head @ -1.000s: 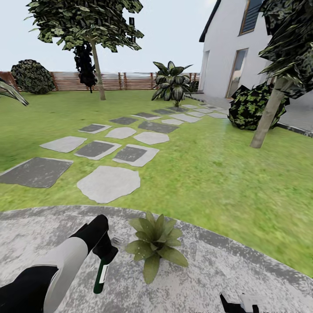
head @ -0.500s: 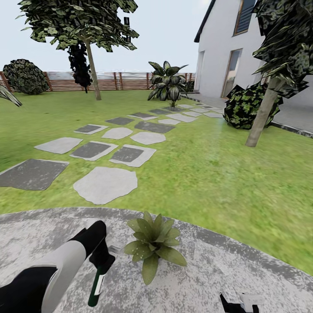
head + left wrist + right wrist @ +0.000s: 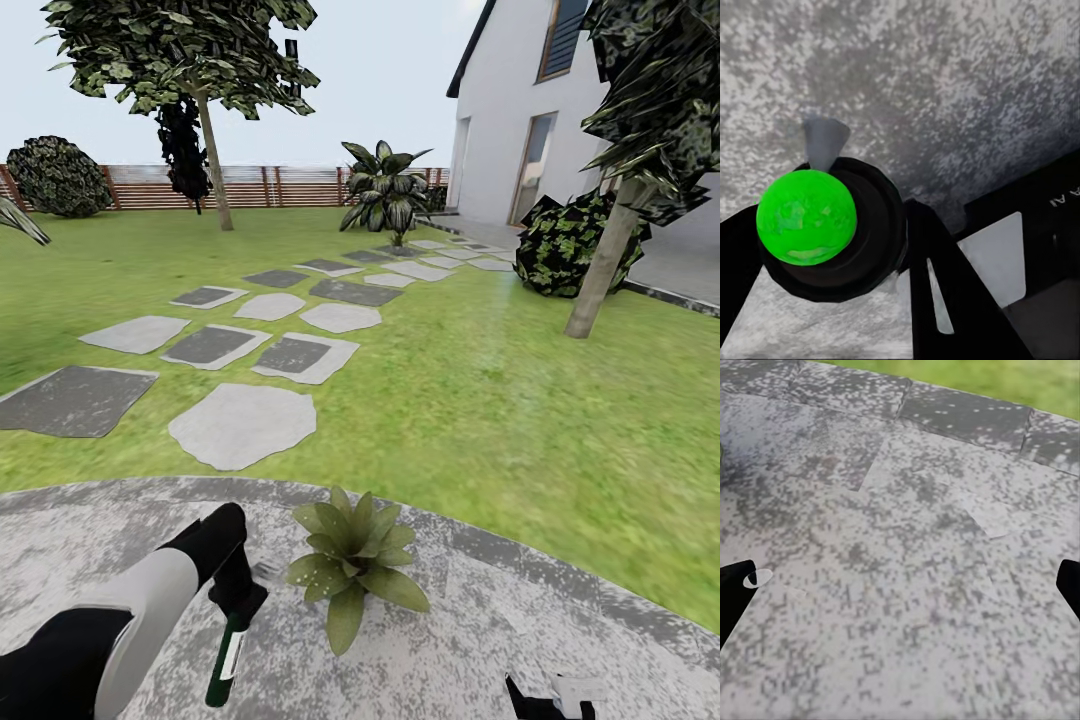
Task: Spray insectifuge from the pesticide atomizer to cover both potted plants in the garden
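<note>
Left claw [image 3: 240, 597] is clamped on the pesticide atomizer [image 3: 224, 660] beside a potted plant [image 3: 354, 560]; spraying step seems in hand; next, aim the nozzle at its leaves. Right claw [image 3: 548, 697] rests apart.

- A home garden: lawn [image 3: 480, 400], stepping stones [image 3: 240, 425], trees [image 3: 200, 90], fence [image 3: 270, 186].
- White house [image 3: 520, 130] at the lawn's far right edge.
- Paved patio [image 3: 480, 620] nearest.

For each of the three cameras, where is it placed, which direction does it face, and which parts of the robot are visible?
Head view: high on the robot, facing forward and down over the round grey paved patio and lawn; left arm and both grippers visible.
Left wrist view: on the left arm, facing down at paving; left gripper jaws shut on the slim dark green atomizer bottle.
Right wrist view: facing down at paving; right gripper jaws open.
Shared: bottle in head and left wrist views.
</note>
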Robot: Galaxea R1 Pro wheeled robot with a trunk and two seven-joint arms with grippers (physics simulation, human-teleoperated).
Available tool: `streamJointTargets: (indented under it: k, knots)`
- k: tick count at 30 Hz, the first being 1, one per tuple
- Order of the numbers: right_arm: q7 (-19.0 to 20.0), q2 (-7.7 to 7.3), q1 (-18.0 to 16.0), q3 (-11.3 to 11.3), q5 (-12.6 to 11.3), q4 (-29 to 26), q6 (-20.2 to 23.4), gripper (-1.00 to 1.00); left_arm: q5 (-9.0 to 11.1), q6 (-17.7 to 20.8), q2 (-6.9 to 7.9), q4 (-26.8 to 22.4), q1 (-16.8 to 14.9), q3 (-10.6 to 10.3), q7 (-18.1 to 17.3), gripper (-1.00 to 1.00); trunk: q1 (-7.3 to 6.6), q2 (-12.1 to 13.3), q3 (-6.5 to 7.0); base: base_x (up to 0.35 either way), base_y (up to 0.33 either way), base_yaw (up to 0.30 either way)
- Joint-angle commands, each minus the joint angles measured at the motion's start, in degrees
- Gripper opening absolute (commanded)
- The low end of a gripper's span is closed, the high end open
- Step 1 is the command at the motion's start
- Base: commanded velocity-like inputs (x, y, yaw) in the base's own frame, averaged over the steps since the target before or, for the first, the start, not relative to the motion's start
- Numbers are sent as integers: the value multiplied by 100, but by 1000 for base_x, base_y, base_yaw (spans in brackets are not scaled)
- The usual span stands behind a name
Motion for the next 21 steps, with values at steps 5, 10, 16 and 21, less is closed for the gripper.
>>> streamJointTargets:
  k: [5,10,16,21]
  knots:
    - [55,0,-5,-49,28,0,-13,100,-64,30,49,3,-5,-290,-62,-100,-1,-2,-5,0,0,0]
    - [56,0,-5,-49,33,0,-13,100,-171,34,51,-4,-13,-393,-100,-100,-1,-2,-5,0,0,0]
    - [56,0,-5,-49,33,0,-13,100,-189,33,52,-6,57,-413,-150,-100,-1,-2,-5,0,0,0]
    - [53,0,-5,-49,31,0,-13,100,-193,37,52,-10,60,-397,-152,-100,-1,-2,-5,53,28,0]
